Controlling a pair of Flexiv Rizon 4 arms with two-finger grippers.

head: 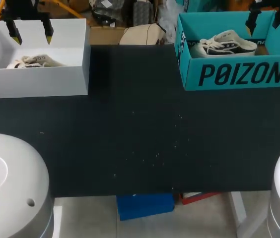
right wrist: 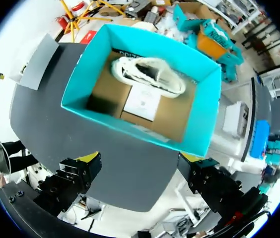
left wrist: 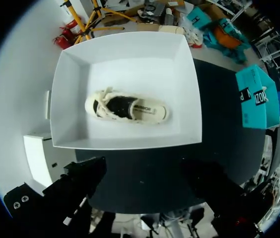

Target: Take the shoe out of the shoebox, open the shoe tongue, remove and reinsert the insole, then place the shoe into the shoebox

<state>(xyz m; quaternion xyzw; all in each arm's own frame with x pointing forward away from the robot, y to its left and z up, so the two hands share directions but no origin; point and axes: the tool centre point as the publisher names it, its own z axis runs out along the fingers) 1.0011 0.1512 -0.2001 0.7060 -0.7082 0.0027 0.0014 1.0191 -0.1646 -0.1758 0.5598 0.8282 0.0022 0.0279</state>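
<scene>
Shoes rest in two open boxes, one ahead of each gripper. The left gripper hangs above the white shoebox with its fingers spread wide and nothing between them. The cream shoe lies on the box floor ahead of that gripper, well apart from the fingers; its long axis runs crosswise to them, parallel with the box's nearer wall; the front end with its loose laces points away from the teal shoebox and the rounded heel points toward it; the dark opening and a pale printed insole face up. The white shoebox is smooth plain card, rectangular, with straight walls.

The right gripper is also wide open and holds nothing; its yellow tips show. The teal shoebox stands ahead of it, teal on its walls and bare brown cardboard on its floor, where a white paper slip lies flat. The striped shoe sits by the wall farthest from the gripper, its long axis along that wall and crosswise to the fingers; it is pale fabric with dark stripes and a whitish sole; which end is the toe I cannot tell. Both boxes stand on the dark matte table.
</scene>
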